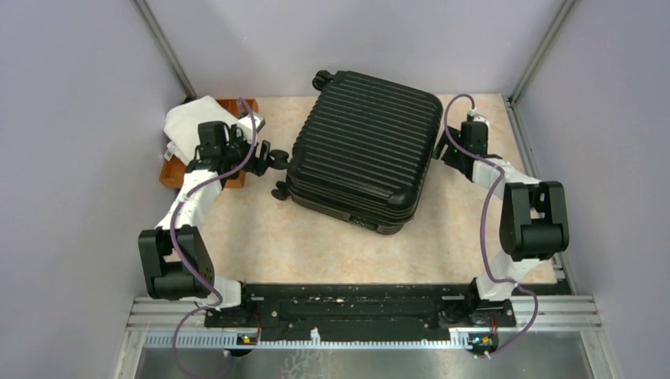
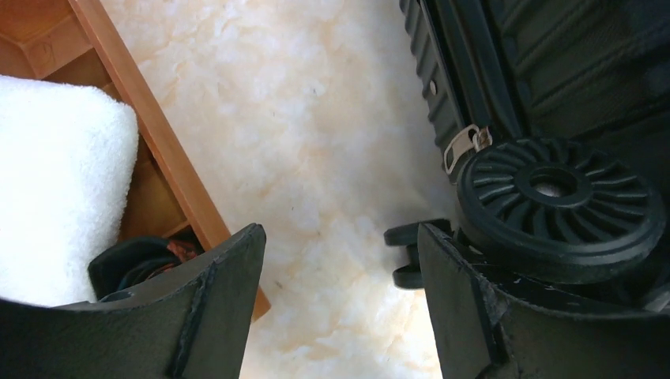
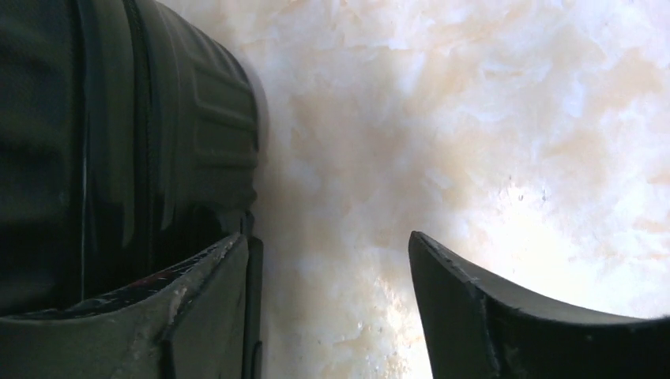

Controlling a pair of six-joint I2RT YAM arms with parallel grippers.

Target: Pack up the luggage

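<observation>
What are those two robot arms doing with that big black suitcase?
The suitcase lies shut on the table with one arm at each side. The left arm's fingers sit by a wheel, the right arm's fingers by the opposite side. Both pairs are open, holding nothing. A white towel lies in the wooden tray nearby.

- The luggage [image 1: 365,150] has a hard, ribbed black shell that looks like plastic with a mild sheen.
- Its caster wheel [image 2: 561,201] is matt black with moulded radial ribs; the zip pull [image 2: 466,144] beside it looks like dull pale metal.
- The surface [image 3: 474,118] is smooth, cream and marbled, and glossy enough to glare.
- The tray [image 2: 170,158], far left, is smooth brown wood.
- The towel [image 2: 55,181] in it is fluffy white cloth.
- The jaws are matt black plastic, scuffed pale along the edges.
</observation>
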